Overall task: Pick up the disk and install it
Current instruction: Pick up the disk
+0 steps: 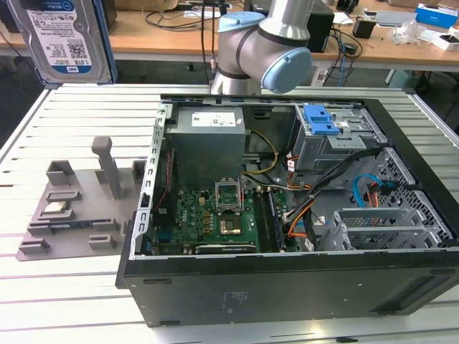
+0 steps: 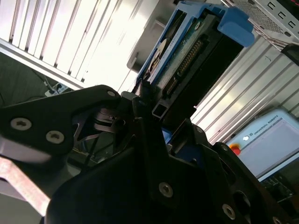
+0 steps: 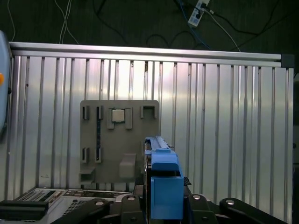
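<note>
I had the hand (image 2: 150,109) clenched on the disk (image 2: 187,51). In the second wrist view its black fingers (image 2: 140,100) pinched the drive at one end, with the connector edge and the bright blue bracket standing out beyond them. In the first wrist view the blue bracket of the disk (image 3: 161,179) sat between the finger bases of the hand (image 3: 161,198).

The disk was held in the air, off the counter (image 1: 64,287) and outside the open computer case (image 1: 287,287). In the exterior view it showed label-side on (image 1: 61,36), high up and well off to the exterior view's left of the case. The arm (image 1: 265,46) stood behind the case's far wall.

Below the disk, in the first wrist view, lay the grey fixture plate (image 3: 119,140), flat on the slatted counter just beside the case. The small processor chip (image 3: 117,115) was seated in one of its pockets. Inside the case, the grey drive cage (image 1: 320,136) with its blue latch sat in the far right corner in the exterior view, across a gap from the power supply (image 1: 208,136).
</note>
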Controlling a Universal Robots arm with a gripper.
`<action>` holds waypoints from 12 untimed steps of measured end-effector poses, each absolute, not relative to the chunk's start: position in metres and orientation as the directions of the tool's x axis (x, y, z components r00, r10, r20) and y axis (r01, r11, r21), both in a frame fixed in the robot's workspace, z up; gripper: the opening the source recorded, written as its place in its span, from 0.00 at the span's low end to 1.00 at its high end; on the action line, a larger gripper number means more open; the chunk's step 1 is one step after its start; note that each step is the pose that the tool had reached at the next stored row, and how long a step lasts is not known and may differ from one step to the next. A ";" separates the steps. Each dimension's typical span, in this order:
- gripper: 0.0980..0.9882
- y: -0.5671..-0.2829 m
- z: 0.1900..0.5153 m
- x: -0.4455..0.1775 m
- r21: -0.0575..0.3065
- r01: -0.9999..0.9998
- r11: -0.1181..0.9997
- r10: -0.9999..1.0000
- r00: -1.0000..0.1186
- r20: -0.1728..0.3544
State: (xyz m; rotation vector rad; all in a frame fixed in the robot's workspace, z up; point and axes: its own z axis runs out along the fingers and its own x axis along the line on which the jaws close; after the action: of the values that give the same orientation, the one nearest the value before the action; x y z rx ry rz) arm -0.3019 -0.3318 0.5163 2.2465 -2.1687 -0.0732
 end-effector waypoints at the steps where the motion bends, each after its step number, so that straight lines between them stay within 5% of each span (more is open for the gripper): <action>1: 0.30 -0.332 0.516 -0.300 0.046 -0.998 -0.036 -0.999 0.035 -0.021; 12: 0.30 -0.332 0.516 -0.277 0.046 -0.998 -0.036 -0.999 0.035 -0.021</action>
State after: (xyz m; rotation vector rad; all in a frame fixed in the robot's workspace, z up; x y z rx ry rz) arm -0.2769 -0.3318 0.5163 2.2465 -2.1687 -0.0733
